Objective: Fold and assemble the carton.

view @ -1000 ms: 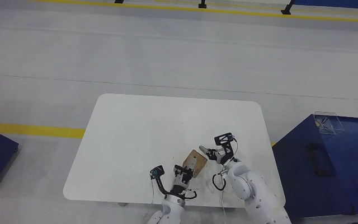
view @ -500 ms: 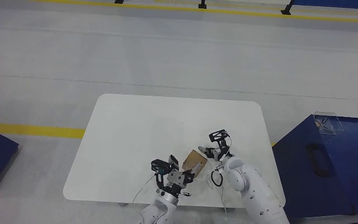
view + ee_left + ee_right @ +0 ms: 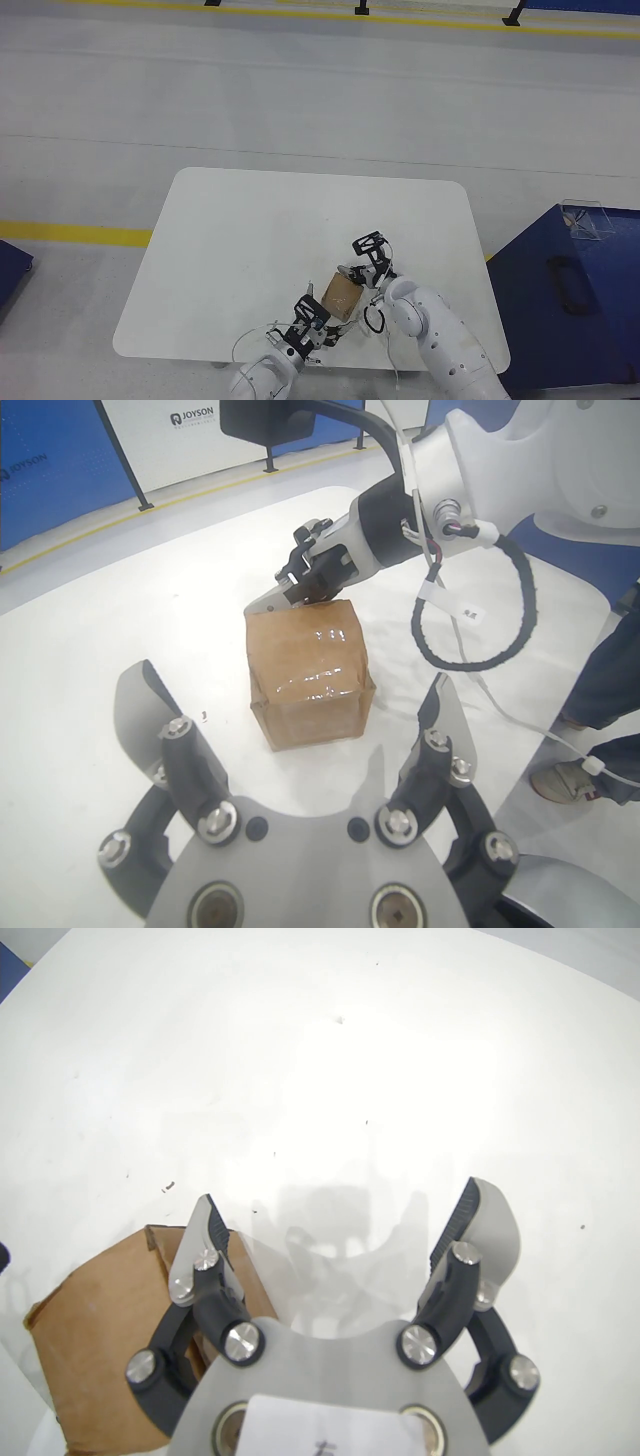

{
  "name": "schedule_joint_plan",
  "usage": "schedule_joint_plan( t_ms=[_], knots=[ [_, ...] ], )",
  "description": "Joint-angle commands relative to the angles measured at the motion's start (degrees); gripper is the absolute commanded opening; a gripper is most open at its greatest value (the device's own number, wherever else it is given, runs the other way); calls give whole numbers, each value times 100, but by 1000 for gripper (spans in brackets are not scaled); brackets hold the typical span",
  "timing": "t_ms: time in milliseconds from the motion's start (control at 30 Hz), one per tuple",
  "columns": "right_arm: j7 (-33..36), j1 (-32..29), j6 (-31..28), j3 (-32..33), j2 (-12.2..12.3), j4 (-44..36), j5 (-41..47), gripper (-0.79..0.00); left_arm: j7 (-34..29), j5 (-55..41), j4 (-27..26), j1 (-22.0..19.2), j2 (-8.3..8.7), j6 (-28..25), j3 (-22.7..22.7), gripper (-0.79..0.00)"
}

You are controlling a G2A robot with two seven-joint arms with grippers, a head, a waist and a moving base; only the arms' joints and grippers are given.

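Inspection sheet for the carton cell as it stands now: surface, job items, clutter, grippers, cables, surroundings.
Surface: white table, lightly scuffed.
Job's things: brown carton, boxed up, standing near the table's front edge between the two grippers.
Clutter: small dark specks on the table, nothing else seen.
Grippers: left gripper open, short of the carton, not touching. Right gripper open, one finger at the carton's far top edge.
Cables: black sheathed loop and white wire hang from the right gripper's wrist over the table.
Surroundings: grey floor, yellow line, blue cabinet beside the table.
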Motion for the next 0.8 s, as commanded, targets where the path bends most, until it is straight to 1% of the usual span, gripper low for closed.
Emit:
schedule_joint_plan(
  t_ms=[0,100,233,267,333,367,400,433,533,600,633,667,700,733,767],
  knots=[
    [-49,20,52,-9,-13,27,27,0,121,-136,295,-147,-38,31,102,0],
    [-180,29,181,135,-15,38,215,0,324,-269,633,-322,-94,154,243,0],
    [-454,-62,309,459,23,-95,399,0,504,-533,953,-442,-174,387,395,0],
    [-546,-109,357,552,38,-147,405,0,546,-455,1036,-491,-186,481,441,-40],
    [-637,-208,398,732,68,-264,464,0,626,-478,1183,-552,-214,616,498,-191],
    [-657,-255,395,830,84,-334,505,0,652,-499,1250,-587,-228,652,525,-234],
    [-672,-306,391,933,102,-403,548,0,667,-508,1320,-627,-239,669,551,-336],
    [-674,-356,392,1037,120,-471,580,0,685,-531,1383,-660,-251,679,572,-400],
    [-663,-491,407,1345,170,-658,699,0,695,-595,1522,-746,-284,723,633,-431],
    [-644,-561,409,1536,198,-748,791,0,709,-684,1583,-781,-305,679,672,-465],
    [-635,-591,411,1624,211,-787,833,0,718,-686,1607,-803,-311,683,689,-496],
    [-627,-619,415,1711,224,-820,872,0,724,-674,1625,-817,-317,710,706,-573],
    [-621,-645,423,1795,235,-851,911,0,734,-682,1627,-820,-324,720,724,-702],
    [-617,-670,425,1881,247,-880,953,0,754,-708,1615,-821,-329,680,744,-785],
    [-611,-697,422,1966,259,-906,998,0,768,-738,1598,-817,-332,681,746,-785]
  ],
)
